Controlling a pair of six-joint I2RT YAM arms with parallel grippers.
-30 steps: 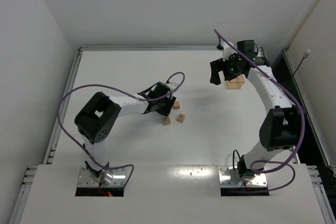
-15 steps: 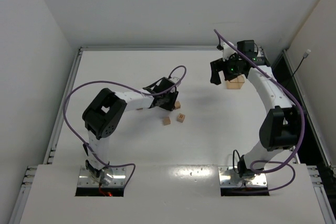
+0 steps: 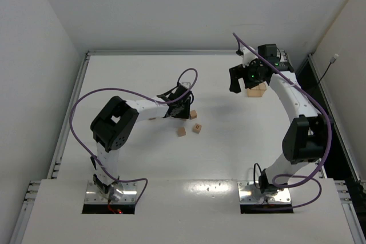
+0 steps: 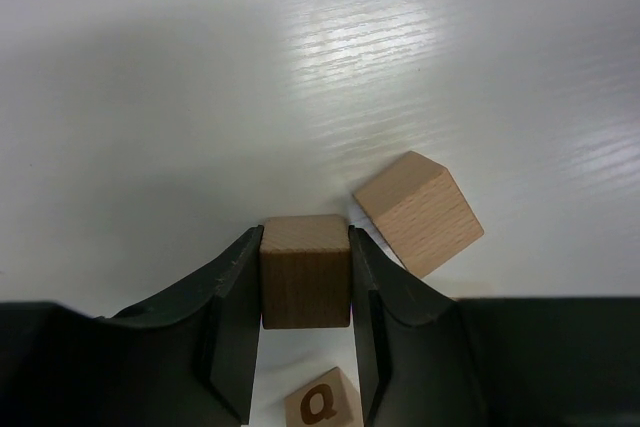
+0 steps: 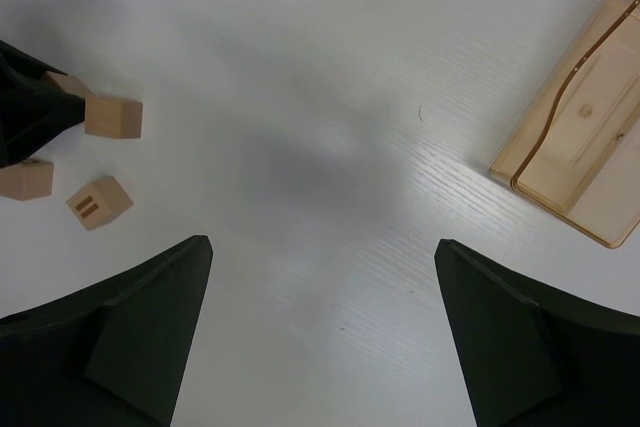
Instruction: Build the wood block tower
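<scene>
My left gripper point(image 4: 305, 247) is shut on a plain wood block point(image 4: 305, 272), held square between both fingers. A second plain block point(image 4: 418, 212) lies tilted just right of it, near the right finger. A block marked Q point(image 4: 320, 405) lies under the gripper. In the top view the left gripper point(image 3: 182, 107) hides its block; three loose blocks point(image 3: 193, 114), point(image 3: 197, 128), point(image 3: 181, 132) lie beside it. No stacked tower shows. My right gripper point(image 5: 322, 244) is open and empty, high over bare table, also in the top view point(image 3: 243, 79).
A see-through amber plastic tray point(image 3: 257, 90) sits under the right arm at the back right, also in the right wrist view point(image 5: 585, 157). The left arm's purple cable point(image 3: 189, 78) loops above its wrist. Walls close the table on three sides.
My left gripper has shifted a little toward the back with the block in it, and its elbow swung right. The loose blocks and the right arm have not moved.
</scene>
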